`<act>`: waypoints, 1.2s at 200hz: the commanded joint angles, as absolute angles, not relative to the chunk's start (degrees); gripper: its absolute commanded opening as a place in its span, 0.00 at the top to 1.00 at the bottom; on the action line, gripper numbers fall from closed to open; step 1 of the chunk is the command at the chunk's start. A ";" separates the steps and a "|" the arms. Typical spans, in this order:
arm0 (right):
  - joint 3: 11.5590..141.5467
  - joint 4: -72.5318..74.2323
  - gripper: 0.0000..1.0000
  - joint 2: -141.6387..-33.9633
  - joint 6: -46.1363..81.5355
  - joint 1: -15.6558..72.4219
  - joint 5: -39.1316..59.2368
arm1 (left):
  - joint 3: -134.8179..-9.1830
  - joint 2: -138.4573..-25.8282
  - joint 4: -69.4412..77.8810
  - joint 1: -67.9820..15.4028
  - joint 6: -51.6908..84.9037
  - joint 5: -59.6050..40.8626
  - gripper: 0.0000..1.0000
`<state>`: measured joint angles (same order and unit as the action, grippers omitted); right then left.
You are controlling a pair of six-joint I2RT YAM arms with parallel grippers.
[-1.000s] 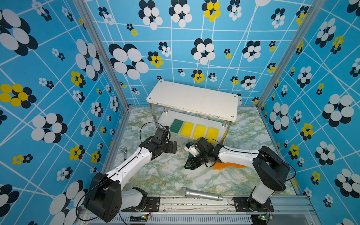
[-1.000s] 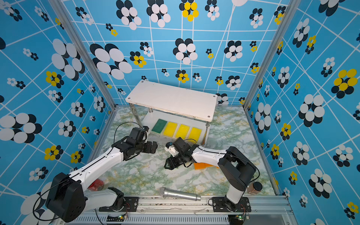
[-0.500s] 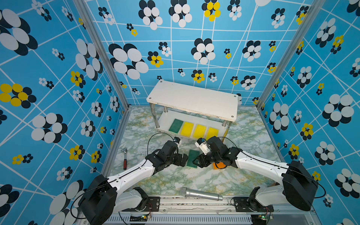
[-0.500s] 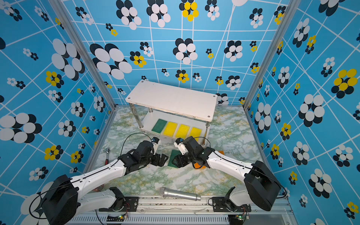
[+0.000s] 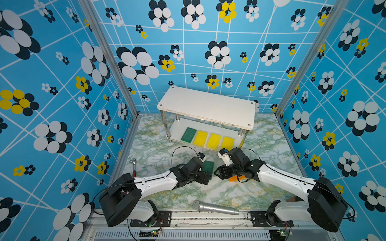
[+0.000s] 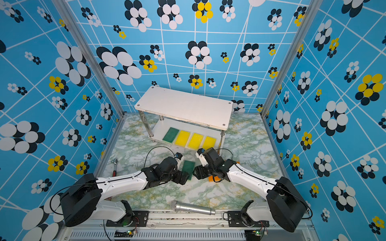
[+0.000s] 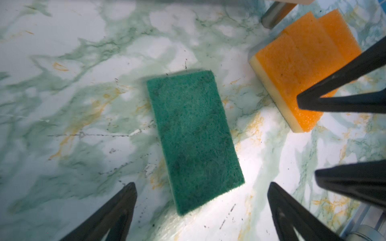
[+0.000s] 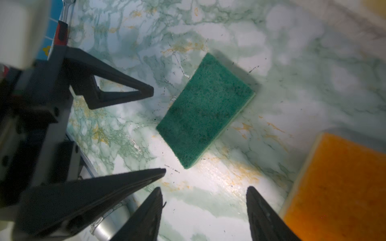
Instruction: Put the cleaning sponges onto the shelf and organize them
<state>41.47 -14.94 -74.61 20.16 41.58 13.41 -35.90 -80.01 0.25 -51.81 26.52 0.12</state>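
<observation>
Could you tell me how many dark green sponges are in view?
2 dark green sponges: one on the shelf's lower board beside the yellow sponges, one on the table near the orange sponges. Others may be hidden.

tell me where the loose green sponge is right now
In both top views the loose green sponge lies flat on the table near the middle, in front of the shelf, with the orange sponges just to its right.

green sponge [image 7: 194, 141], marbled table [image 7: 62, 52]
</observation>
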 commanded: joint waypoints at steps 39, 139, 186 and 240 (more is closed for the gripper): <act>38.85 -18.73 0.34 -65.79 21.07 36.56 9.97 | -41.14 -86.57 -1.21 -55.93 28.18 7.47 0.01; 38.15 -16.52 0.33 -66.41 21.53 35.07 11.78 | -42.92 -93.41 -2.79 -57.64 30.67 13.39 0.01; 39.28 -17.02 0.33 -66.50 21.45 35.02 11.79 | -45.80 -95.68 -7.29 -59.30 29.92 15.37 0.01; 39.82 -16.83 0.33 -66.97 21.36 34.98 11.87 | -48.31 -97.97 -11.88 -60.77 30.56 17.87 0.06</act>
